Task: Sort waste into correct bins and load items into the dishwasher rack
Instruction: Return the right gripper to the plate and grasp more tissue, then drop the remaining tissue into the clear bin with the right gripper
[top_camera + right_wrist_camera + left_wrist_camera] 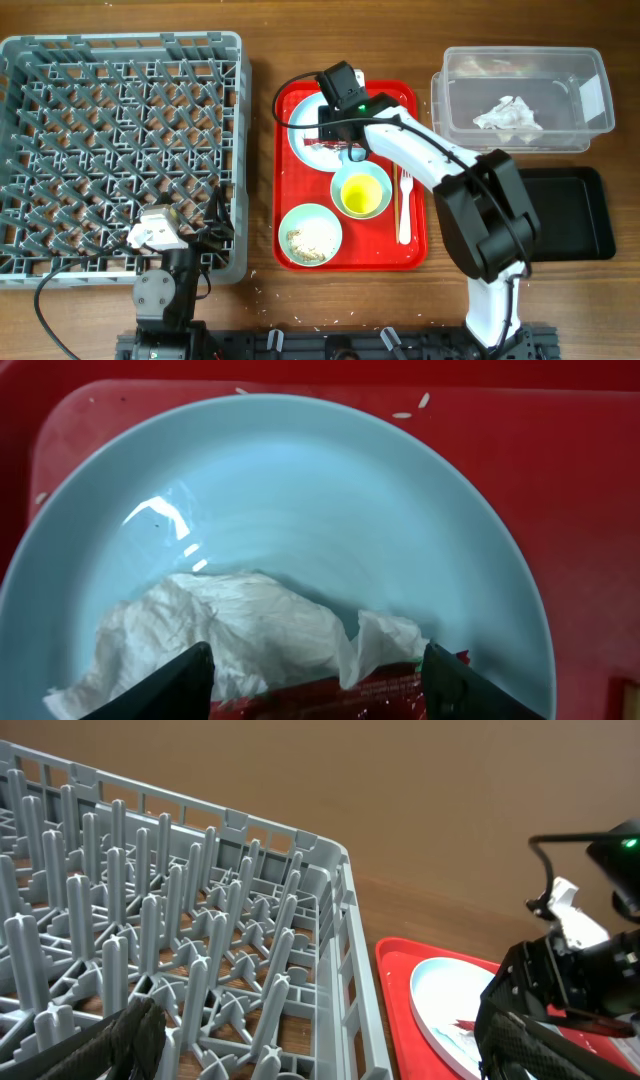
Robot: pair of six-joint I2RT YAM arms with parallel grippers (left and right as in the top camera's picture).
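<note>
White napkin (230, 635) on plate (300, 480), between spread right fingers (175, 685)

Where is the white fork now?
In the overhead view, the white fork lies on the red tray's right side, beside the chopsticks, right of the yellow cup.

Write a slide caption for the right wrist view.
Right gripper open over a crumpled napkin and red wrapper on the plate, red tray beneath.

Overhead: looking straight down on the whole counter (260, 40). Left wrist: low, oblique, across the rack (200, 920) toward the red tray (400, 982). Right wrist: close, looking down into the plate (320, 490), which all three views share.
</note>
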